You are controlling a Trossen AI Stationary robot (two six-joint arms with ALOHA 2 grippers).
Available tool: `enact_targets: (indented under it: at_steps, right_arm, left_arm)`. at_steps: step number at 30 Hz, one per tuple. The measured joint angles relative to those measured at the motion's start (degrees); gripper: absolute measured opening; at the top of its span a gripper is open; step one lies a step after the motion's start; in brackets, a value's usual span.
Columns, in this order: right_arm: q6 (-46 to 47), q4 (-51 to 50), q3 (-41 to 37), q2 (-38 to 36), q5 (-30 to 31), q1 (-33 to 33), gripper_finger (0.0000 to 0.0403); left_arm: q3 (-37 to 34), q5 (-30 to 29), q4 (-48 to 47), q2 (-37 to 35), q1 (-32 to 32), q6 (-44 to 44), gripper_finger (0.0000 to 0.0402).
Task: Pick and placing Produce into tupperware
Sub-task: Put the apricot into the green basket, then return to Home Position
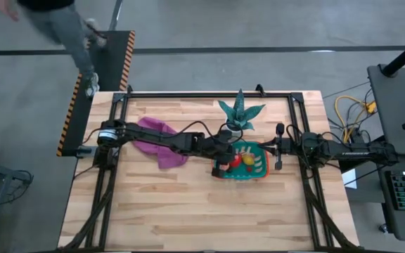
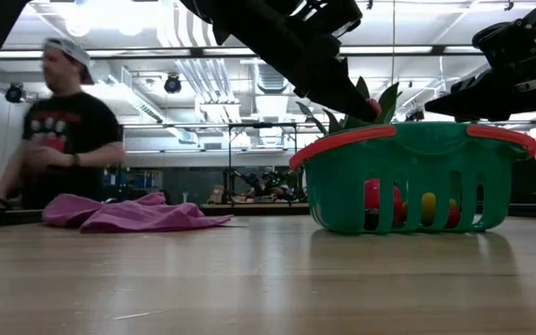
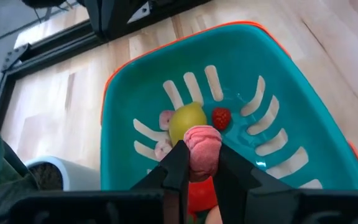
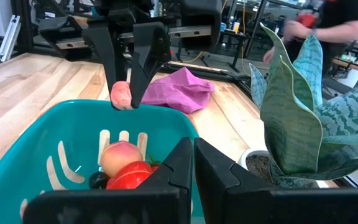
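The teal tub [image 1: 262, 169] with an orange-red rim stands right of the table's middle, also in the low view [image 2: 408, 177]. Inside lie a yellow piece [image 3: 187, 121], a small red strawberry [image 3: 220, 117], a peach-orange piece [image 4: 120, 155], a red piece [image 4: 132, 177] and a dark one [image 4: 98, 180]. My left gripper [image 3: 202, 163] hangs over the tub's left part, shut on a pink piece of produce [image 3: 202, 149]. My right gripper [image 4: 192, 163] is shut and hovers at the tub's right end, touching nothing. My left gripper pinches the pink piece between its two fingers, one finger [image 3: 178, 163] on each side of it. The fingers come from above, slanting down. The pink piece [image 4: 121, 94] sits at the fingers' free ends, lifted clear above the tub's inside near its rim.
A green spiky plant in a white pot [image 1: 240, 116] stands just beyond the tub's far side. A purple cloth [image 1: 160, 140] lies to the tub's left under my left arm. A person [image 2: 63, 121] moves beyond the table's far left corner. The near half of the table is bare wood.
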Motion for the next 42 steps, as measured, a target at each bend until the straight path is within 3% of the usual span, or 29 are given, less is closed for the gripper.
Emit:
enact_targets:
  at_steps: [12,27,42]
  right_arm:
    - [0.0,0.0,0.0,0.0,0.0,0.0,0.0009]
    - [0.0,0.0,0.0,0.0,0.0,0.0,0.0009]
    - [0.2,0.0,0.0,0.0,0.0,0.0,0.0009]
  left_arm:
    - [-3.3,0.9,-0.3,0.0,-0.9,-0.6,0.0039]
    - [-3.9,0.7,4.6,0.0,-0.8,-0.4,0.0129]
    - [-0.7,0.7,9.0,-3.0,-1.1,-0.4,0.0132]
